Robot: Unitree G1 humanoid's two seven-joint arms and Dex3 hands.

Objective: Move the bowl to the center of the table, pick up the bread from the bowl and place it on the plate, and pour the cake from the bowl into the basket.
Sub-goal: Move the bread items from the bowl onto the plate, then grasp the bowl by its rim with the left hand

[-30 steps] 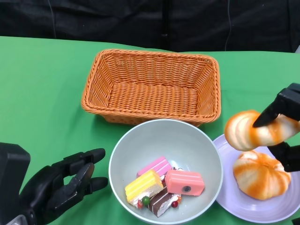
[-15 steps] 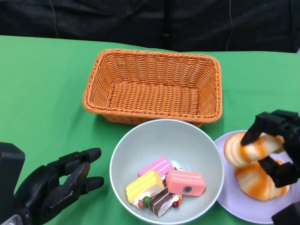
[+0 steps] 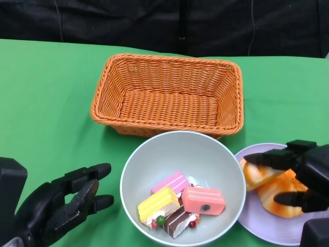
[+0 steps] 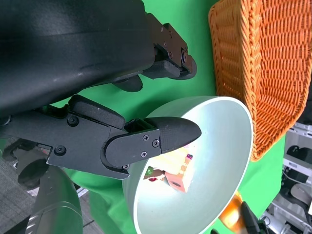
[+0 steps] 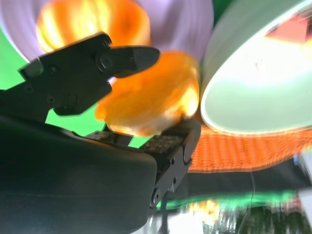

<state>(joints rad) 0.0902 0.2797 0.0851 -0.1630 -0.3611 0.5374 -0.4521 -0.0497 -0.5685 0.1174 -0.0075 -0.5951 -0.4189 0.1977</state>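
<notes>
Right hand (image 3: 298,177) opening around orange-and-white bread roll (image 3: 257,172), low over lavender round plate (image 3: 257,218) at near right, against second roll (image 3: 280,195). Left hand (image 3: 64,203) empty, fingers apart, left of pale green bowl (image 3: 154,154) holding cake pieces (image 3: 180,203). Orange wicker basket (image 3: 169,92) beyond bowl.

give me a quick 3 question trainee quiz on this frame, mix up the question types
1. True or false: the basket holds cake pieces.
2. The right hand is over which item? A) bowl B) plate C) basket
3. Fill in: the left hand holds ____.

Key: 1 false, the cake pieces lie in the bowl. 2 B, with its fingers around a bread. 3 nothing; it is open beside the bowl.
</notes>
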